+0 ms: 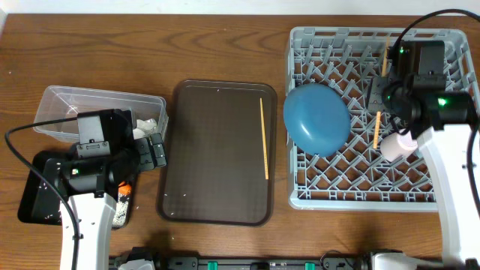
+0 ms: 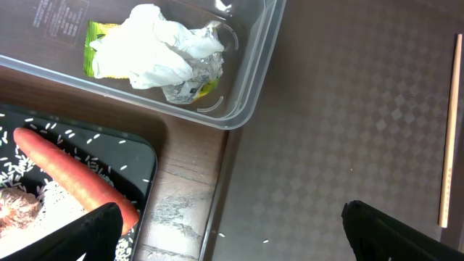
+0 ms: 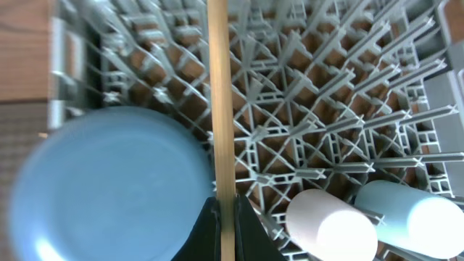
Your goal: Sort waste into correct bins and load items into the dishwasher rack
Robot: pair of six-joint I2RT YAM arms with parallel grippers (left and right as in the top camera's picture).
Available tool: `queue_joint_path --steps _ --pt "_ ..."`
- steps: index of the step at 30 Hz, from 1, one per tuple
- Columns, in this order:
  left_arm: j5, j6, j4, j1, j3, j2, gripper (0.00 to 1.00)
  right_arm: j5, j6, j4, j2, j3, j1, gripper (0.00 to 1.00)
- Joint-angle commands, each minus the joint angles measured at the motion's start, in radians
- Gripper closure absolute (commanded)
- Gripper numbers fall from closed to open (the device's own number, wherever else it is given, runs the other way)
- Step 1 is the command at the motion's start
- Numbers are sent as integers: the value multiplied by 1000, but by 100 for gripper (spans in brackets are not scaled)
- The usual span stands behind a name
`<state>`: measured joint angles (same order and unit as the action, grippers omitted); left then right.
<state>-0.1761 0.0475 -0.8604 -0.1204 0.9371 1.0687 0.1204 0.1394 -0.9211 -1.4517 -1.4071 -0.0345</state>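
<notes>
My right gripper is clenched on a chopstick, held over the rack toward its right side, the stick running across the pegs. In the way below it: the plate sits at the rack's left edge, slightly over the rim and just beside the stick in the wrist view. The pink cup and blue cup lie side by side near the rack's front right. The second chopstick lies along the right edge of the brown tray. My left gripper is released, jaws wide, over the tabletop between the tub, the black tray and the brown tray's left edge. The wrapper is in the tub. The carrot, rice and scrap are in the black tray.
</notes>
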Motion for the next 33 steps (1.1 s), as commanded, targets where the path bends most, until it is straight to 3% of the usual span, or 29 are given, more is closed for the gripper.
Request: queue_joint_path --steps 1,5,13,19,21,28,33 --pt "13 -10 -2 4 20 -10 2 -29 -87 9 -74 14 37 99" --pt "13 -10 -2 4 20 -10 2 -105 -208 16 -163 14 37 99" --pt "13 -10 -3 4 20 -10 2 -97 -117 38 -294 14 37 98" --pt "13 -10 -2 4 20 -10 2 -142 -108 55 -246 0 18 61" --pt "12 -10 -2 4 20 -10 2 -164 -114 53 -195 -2 -6 55" --pt "12 -10 -3 4 20 -10 2 -255 -75 59 3 -2 -232 54" --pt "12 -10 -3 4 20 -10 2 -140 51 80 -11 0 -498 58"
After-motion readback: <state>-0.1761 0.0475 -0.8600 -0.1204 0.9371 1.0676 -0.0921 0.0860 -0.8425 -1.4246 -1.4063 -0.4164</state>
